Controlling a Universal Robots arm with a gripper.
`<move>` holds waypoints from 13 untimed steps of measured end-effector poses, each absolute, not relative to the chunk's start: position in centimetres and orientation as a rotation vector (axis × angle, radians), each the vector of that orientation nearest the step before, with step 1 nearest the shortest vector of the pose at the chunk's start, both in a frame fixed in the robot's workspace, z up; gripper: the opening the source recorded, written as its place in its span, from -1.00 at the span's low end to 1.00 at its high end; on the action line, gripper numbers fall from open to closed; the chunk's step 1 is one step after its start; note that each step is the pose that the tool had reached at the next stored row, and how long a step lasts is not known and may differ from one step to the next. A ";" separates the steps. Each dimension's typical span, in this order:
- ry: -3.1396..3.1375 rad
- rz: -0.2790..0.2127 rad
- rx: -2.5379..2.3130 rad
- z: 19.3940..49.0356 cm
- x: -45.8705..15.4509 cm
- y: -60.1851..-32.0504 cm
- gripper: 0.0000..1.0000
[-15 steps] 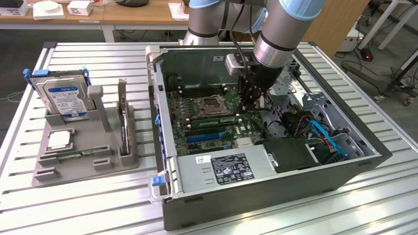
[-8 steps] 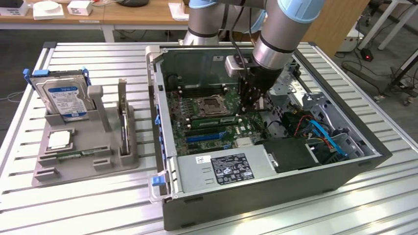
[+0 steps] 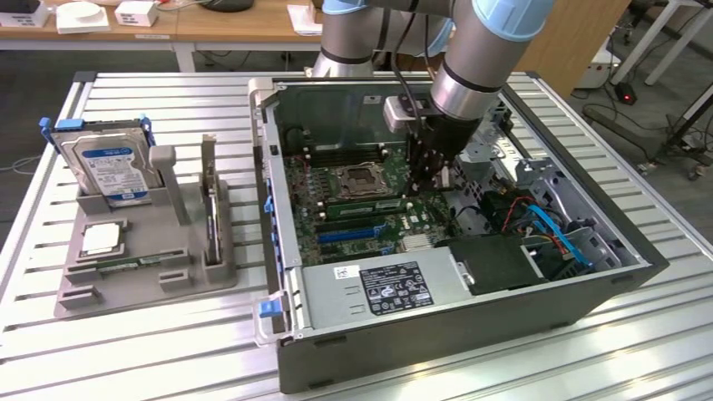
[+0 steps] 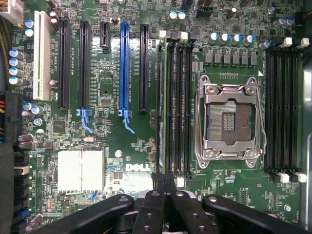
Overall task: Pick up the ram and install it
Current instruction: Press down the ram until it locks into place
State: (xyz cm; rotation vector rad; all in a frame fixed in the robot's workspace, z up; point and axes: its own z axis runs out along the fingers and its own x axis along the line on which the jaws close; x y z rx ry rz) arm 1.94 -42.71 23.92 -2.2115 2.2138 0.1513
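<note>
A ram (image 3: pixel 362 206), a thin green stick with a white label, stands in a memory slot of the motherboard next to the empty processor socket (image 3: pixel 360 177). From the wrist camera this ram (image 4: pixel 160 107) shows edge-on in the outermost slot of the bank. My gripper (image 3: pixel 427 180) reaches down inside the open computer case. Its black fingers are shut together, and the gripper (image 4: pixel 164 181) hovers over one end of that slot bank. Nothing shows between the fingers. Another thin stick (image 3: pixel 210 213) stands on edge in the grey holder outside the case.
The grey holder (image 3: pixel 145 280) at the exterior view's left also carries a hard drive (image 3: pixel 112 163) and a square processor chip (image 3: pixel 100 238). Inside the case sit the power supply (image 3: pixel 379 288), blue cables (image 3: pixel 557 234) and a second, empty slot bank (image 4: pixel 282 107).
</note>
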 end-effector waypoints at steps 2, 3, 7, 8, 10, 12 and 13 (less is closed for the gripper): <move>2.214 0.151 -2.211 23.9 1.9 -42.6 -0.81; 2.214 0.151 -2.212 23.9 1.9 -42.5 -0.81; 2.214 0.151 -2.212 23.9 1.9 -42.5 -0.81; 2.214 0.151 -2.212 23.9 1.9 -42.5 -0.81; 2.214 0.151 -2.211 23.8 1.9 -42.5 -0.81; 2.214 0.151 -2.211 23.7 1.9 -42.5 -0.81; 2.214 0.151 -2.211 23.6 1.9 -42.5 -0.81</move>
